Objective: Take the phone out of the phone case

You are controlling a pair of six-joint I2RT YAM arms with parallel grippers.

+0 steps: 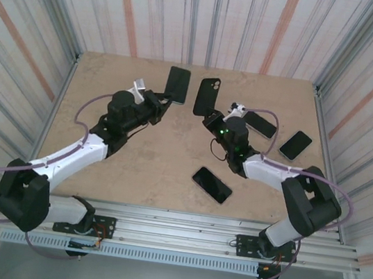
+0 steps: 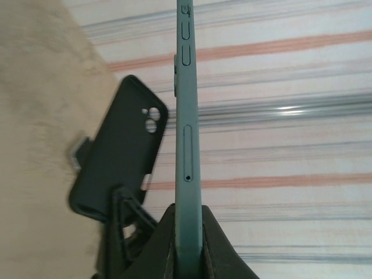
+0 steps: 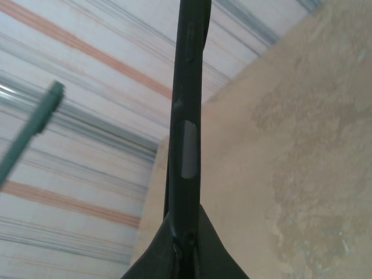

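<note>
**Phone and case held apart in the air, one in each claw**

The left claw (image 2: 189, 235) is clenching the bottom end of the bare phone (image 2: 188, 145). The phone is standing upright, with its teal edge, buttons and tray slot facing the wrist camera. The right claw (image 3: 186, 247) is clenching the lower end of the empty black phone case (image 3: 186, 116), which is also upright, its camera cut-outs showing. From above, the phone is hanging over the tabletop (image 1: 155, 163) at about 11 o'clock from its middle. The case is hanging at about 1 o'clock, near the phone but not touching it.

The phone is looking fully free of the case, so the step in hand is probably parting the two and setting them down. Doing this well means drawing the arms away from each other first, so the case lip is not catching the phone again.

Bare wood is lying open from 7 to 9 o'clock for the phone. The right side is more crowded:
- A spare phone (image 1: 211, 184) is lying at 5 o'clock.
- A second spare phone (image 1: 260, 124) and a third spare phone (image 1: 296, 145) are lying near 3 o'clock.

Each item is best tilted flat and lowered until it is resting on the wood before its claw loosens. Let go while upright, the slim, hard phone is likely to topple or slide.
</note>
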